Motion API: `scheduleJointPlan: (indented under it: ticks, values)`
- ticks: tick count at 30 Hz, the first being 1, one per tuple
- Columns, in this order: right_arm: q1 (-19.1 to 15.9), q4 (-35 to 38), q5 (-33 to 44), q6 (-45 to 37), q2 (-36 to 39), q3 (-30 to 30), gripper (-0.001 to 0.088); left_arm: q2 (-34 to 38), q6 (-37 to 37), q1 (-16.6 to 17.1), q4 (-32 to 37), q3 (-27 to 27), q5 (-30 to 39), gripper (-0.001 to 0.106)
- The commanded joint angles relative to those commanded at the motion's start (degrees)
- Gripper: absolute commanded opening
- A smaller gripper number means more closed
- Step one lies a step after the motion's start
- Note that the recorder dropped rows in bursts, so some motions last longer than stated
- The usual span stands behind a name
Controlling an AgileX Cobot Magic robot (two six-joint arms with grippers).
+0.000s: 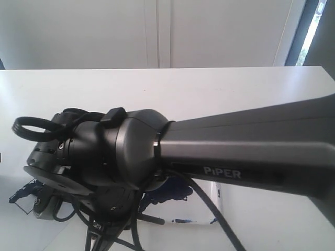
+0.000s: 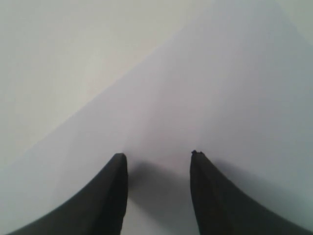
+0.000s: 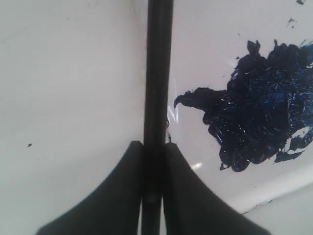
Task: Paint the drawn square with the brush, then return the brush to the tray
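Note:
My right gripper (image 3: 155, 144) is shut on the brush (image 3: 159, 73), whose slim black handle runs straight out between the fingers. Ferrule and bristles lie outside the picture. Below it is the white tray (image 3: 73, 98) with its big dark blue-black paint blotch (image 3: 264, 117) off to one side of the handle. My left gripper (image 2: 157, 155) stands open with nothing between its fingers, low over the white paper (image 2: 220, 98). The drawn square shows only in part, at the left of the exterior view. In the exterior view the right arm (image 1: 235, 151) covers the work area; a bit of blue paint (image 1: 167, 196) peeks out under it.
The white table (image 1: 157, 89) stretches back to a pale wall. The paper's edge runs diagonally across the left wrist view, with bare table (image 2: 58, 58) beyond it. Black cables (image 1: 220, 219) hang under the right arm.

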Motion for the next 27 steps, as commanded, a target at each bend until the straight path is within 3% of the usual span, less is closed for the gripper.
scheduleJointPlan:
  ticks: [27]
  values:
    - [1.0,1.9,0.6,-0.6,-1.3,0.0,0.0000,0.0,0.0,0.0,-3.9,0.0,1.2,0.047]
